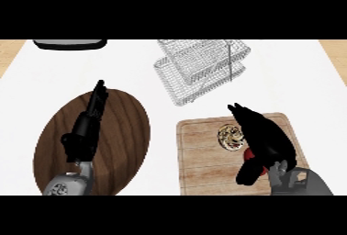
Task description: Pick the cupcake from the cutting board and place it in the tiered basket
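Right hand (264,137) hovers low over the cutting board (203,156), fingers fairly straight, holding nothing; it half hides the cupcake (230,137) and something red under the palm. Left hand (88,124) rests straight-fingered over a dark oval board (129,137). Wire tiered basket (200,69) waits on the white counter (284,78), its top edge cut off

Pale wood-grain cutting board (203,156), silver wire-mesh tiered basket (196,64)

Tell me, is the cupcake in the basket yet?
No. The cupcake sits on the cutting board beside the right hand; the basket is apart.
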`<state>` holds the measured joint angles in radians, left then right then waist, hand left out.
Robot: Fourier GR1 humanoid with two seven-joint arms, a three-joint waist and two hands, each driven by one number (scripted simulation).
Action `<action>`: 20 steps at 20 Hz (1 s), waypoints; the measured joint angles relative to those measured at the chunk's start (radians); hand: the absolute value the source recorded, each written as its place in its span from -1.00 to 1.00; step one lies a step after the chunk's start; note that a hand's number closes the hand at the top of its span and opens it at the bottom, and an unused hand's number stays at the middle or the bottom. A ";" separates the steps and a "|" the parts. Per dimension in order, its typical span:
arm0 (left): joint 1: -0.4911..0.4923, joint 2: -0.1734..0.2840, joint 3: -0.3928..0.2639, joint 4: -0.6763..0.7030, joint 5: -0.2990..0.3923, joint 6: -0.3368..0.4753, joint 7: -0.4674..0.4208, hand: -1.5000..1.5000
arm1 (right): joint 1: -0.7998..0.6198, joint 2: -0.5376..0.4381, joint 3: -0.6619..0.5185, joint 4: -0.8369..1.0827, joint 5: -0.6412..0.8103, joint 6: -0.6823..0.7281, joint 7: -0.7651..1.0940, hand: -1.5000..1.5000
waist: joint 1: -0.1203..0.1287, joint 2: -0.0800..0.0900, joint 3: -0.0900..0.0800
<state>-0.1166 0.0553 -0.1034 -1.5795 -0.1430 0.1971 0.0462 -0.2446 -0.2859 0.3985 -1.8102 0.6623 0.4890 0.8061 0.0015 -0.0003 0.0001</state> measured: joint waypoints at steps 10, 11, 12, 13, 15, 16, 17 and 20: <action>-0.027 -0.020 0.011 0.009 -0.017 -0.012 0.017 0.00 | 0.012 0.073 -0.050 0.081 0.085 -0.004 -0.100 -1.00 | 0.000 0.000 0.000; -0.013 -0.015 0.016 0.007 -0.014 -0.018 0.004 0.00 | 0.014 0.077 -0.057 0.092 0.091 -0.008 -0.113 -1.00 | 0.000 0.000 0.000; -0.007 -0.012 0.020 0.004 -0.009 -0.026 -0.001 0.00 | 0.008 0.087 -0.062 0.106 0.099 -0.010 -0.123 -1.00 | 0.000 0.000 0.000; -0.012 -0.017 0.021 0.018 -0.013 -0.024 -0.010 0.00 | 0.009 0.090 -0.074 0.115 0.102 -0.009 -0.135 -1.00 | 0.000 0.000 0.000; -0.013 -0.016 0.030 0.028 -0.011 -0.028 -0.013 0.00 | 0.038 0.107 -0.063 0.113 0.123 -0.027 -0.147 -1.00 | -0.001 0.000 0.000; -0.005 -0.011 0.033 0.023 -0.009 -0.035 -0.018 0.00 | 0.026 0.113 -0.075 0.125 0.124 -0.023 -0.153 -1.00 | -0.001 0.000 0.000; -0.006 -0.020 0.021 0.025 -0.020 -0.022 -0.017 0.00 | 0.042 0.114 -0.073 0.124 0.134 -0.035 -0.167 -1.00 | -0.001 0.000 0.000; -0.022 -0.027 0.020 0.020 -0.029 -0.016 0.000 0.00 | 0.064 0.127 -0.083 0.112 0.151 -0.059 -0.183 1.00 | -0.002 0.000 0.000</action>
<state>-0.1388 0.0279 -0.0836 -1.5592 -0.1717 0.1811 0.0467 -0.1802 -0.1585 0.3153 -1.6986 0.8134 0.4303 0.6231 0.0000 -0.0004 0.0000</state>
